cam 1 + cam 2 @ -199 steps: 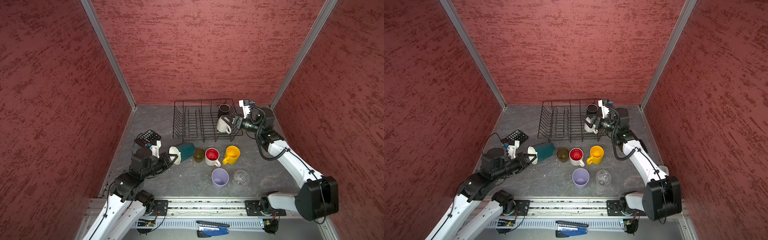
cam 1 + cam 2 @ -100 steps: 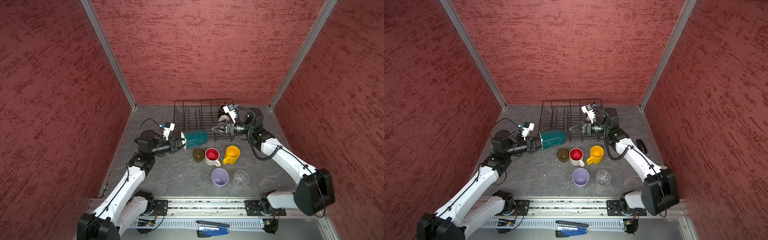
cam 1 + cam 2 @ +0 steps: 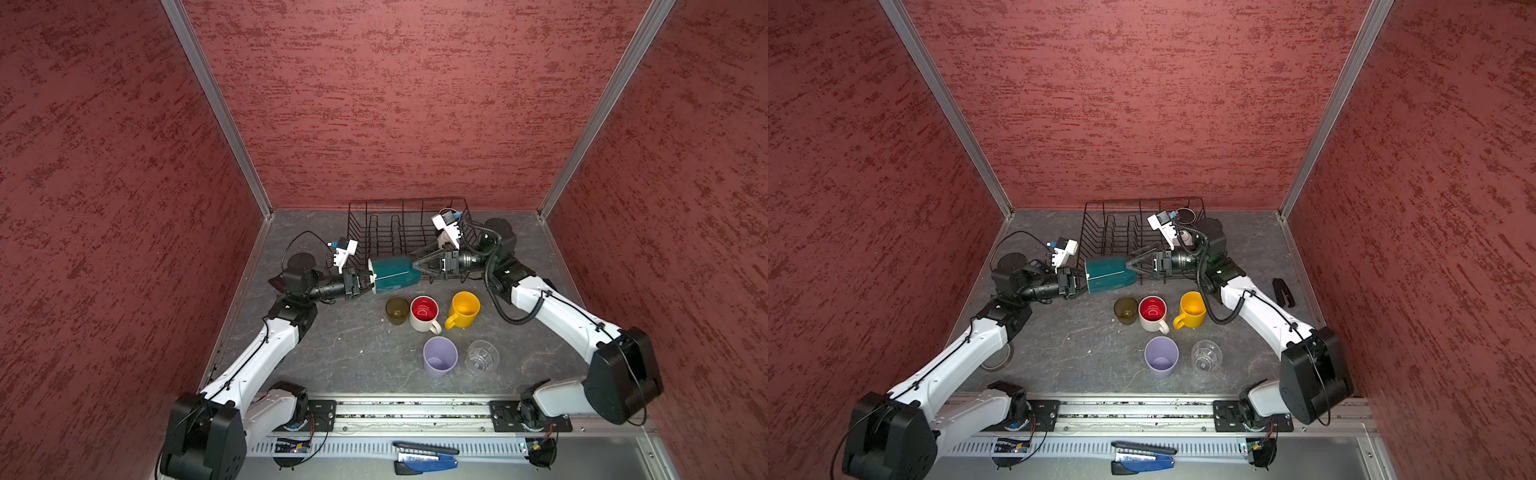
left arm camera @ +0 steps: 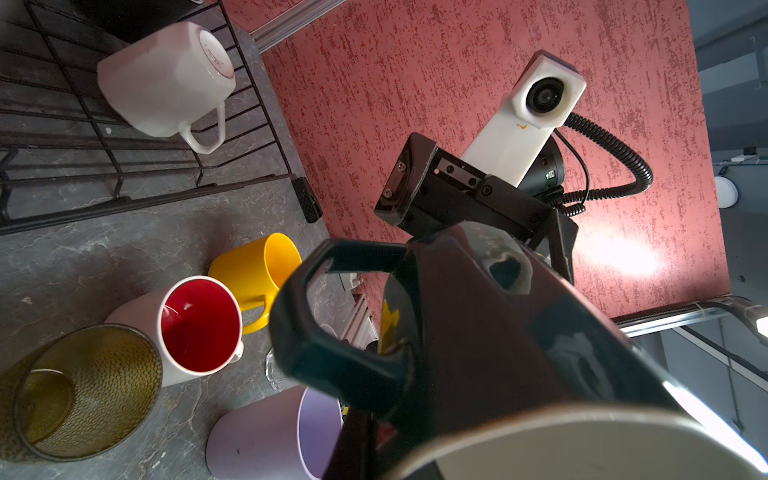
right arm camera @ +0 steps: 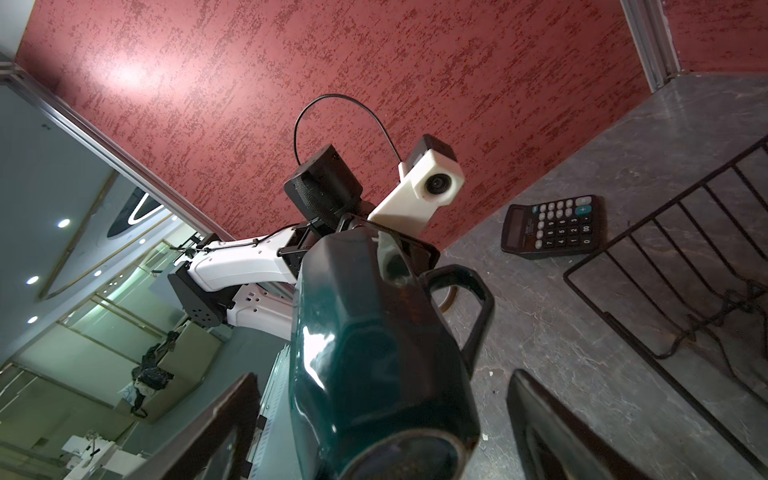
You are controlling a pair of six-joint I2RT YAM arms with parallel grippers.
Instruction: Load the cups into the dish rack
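**Figure. Mid-air handover of a cup, seen from above and from both wrists.** The left gripper [image 3: 370,277] is clamped on the rim of the teal mug [image 3: 392,272]. It holds the mug on its side above the table, at centre frame in both top views and just in front of the dish rack [image 3: 405,202]. The right gripper [image 3: 417,269] is spread wide, its jaws on either side of the mug's base. The right wrist view shows a gap at each jaw, so nothing is gripped yet.

The step in hand appears to be a transfer from left to right. It is best done by closing the right jaws squarely on the mug's body, clear of the handle [image 5: 461,307], and loosening the left pinch only once that hold is firm. The glazed wall looks slippery, so a grip deep along the body is safer than one at the tips.

A white mug [image 4: 166,79] already lies in the rack. The olive tumbler [image 3: 397,310], red-lined mug [image 3: 424,312], yellow mug [image 3: 463,309], lavender tumbler [image 3: 439,357] and clear glass [image 3: 482,356] stand lower centre, awaiting loading.

The table [image 3: 353,353] is grey and marbled. It is enclosed by red textured walls [image 3: 395,104], with a metal rail [image 3: 415,409] along the bottom edge. A calculator [image 5: 552,226] lies near the rack.
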